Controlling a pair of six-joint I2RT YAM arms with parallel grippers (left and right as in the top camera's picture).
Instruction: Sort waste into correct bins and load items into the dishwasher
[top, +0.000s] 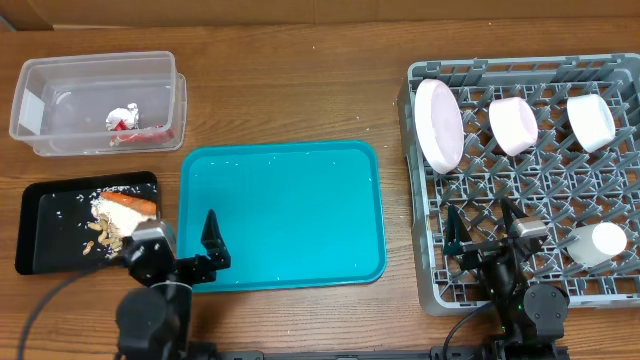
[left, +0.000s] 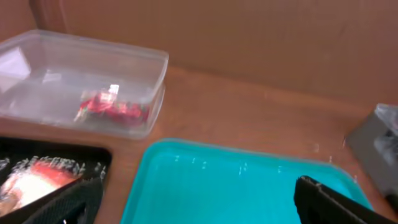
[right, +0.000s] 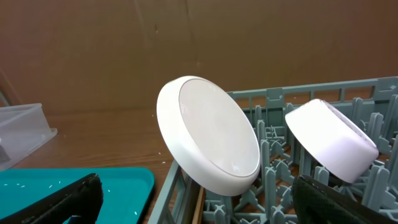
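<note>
The clear tub (top: 60, 140) at the back left holds a foil wad (top: 122, 117) and a red wrapper (top: 152, 131). In the black tray (top: 45, 225) lie a carrot (top: 130, 203) and peanut scraps (top: 100, 233). The grey rack (top: 430, 260) carries a plate (top: 438, 125) on edge, two bowls (top: 513, 126) (top: 590, 122) and a cup (top: 598, 243). The chopsticks I cannot make out for sure. My left gripper (top: 178, 245) is open and empty over the teal tray's near left corner. My right gripper (top: 485, 232) is open and empty above the rack's front, facing the plate (right: 208, 134).
A teal serving tray (top: 280, 215) lies bare between the black tray and the rack. The clear tub (left: 81, 81) and the teal tray (left: 236, 186) show ahead of the left fingers (left: 62, 205). Brown table runs along the back.
</note>
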